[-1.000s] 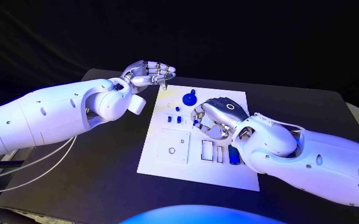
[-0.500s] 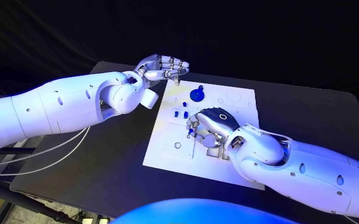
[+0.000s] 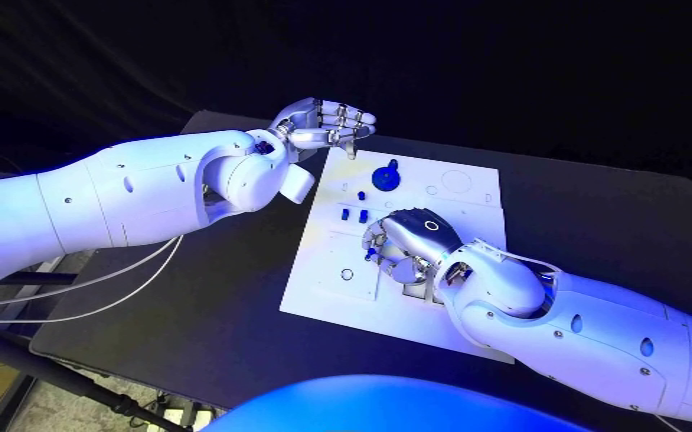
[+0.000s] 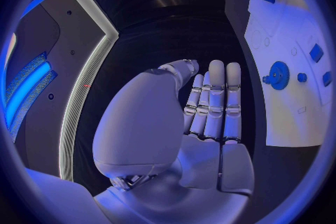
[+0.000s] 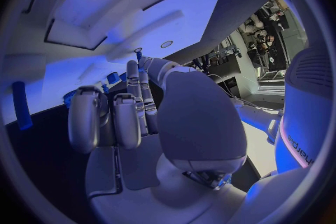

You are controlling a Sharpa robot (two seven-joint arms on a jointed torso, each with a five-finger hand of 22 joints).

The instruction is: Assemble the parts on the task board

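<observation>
The white task board (image 3: 329,290) lies in the middle of the black table. A blue gear (image 3: 385,176) stands near its far edge, and small blue parts (image 3: 353,215) sit just in front of it. My right hand (image 3: 408,240) is low over the board's middle, fingers curled down onto it. Something blue shows at its fingertips (image 3: 372,249), but whether it is held is unclear. My left hand (image 3: 325,123) hangs in the air beyond the board's far left corner, fingers curled in and holding nothing. The left wrist view shows the left hand (image 4: 210,117), the gear (image 4: 279,75) and the board (image 4: 290,117).
Rectangular slots (image 3: 418,290) in the board lie beside my right wrist. A long blue part (image 5: 23,105) lies on the board (image 5: 105,17) to one side of my right hand (image 5: 140,106). Bare black table (image 3: 202,302) lies to the board's left.
The camera has shifted. My right hand has moved toward the board's middle and come lower. My left hand has moved a little toward the board's far corner, still curled.
</observation>
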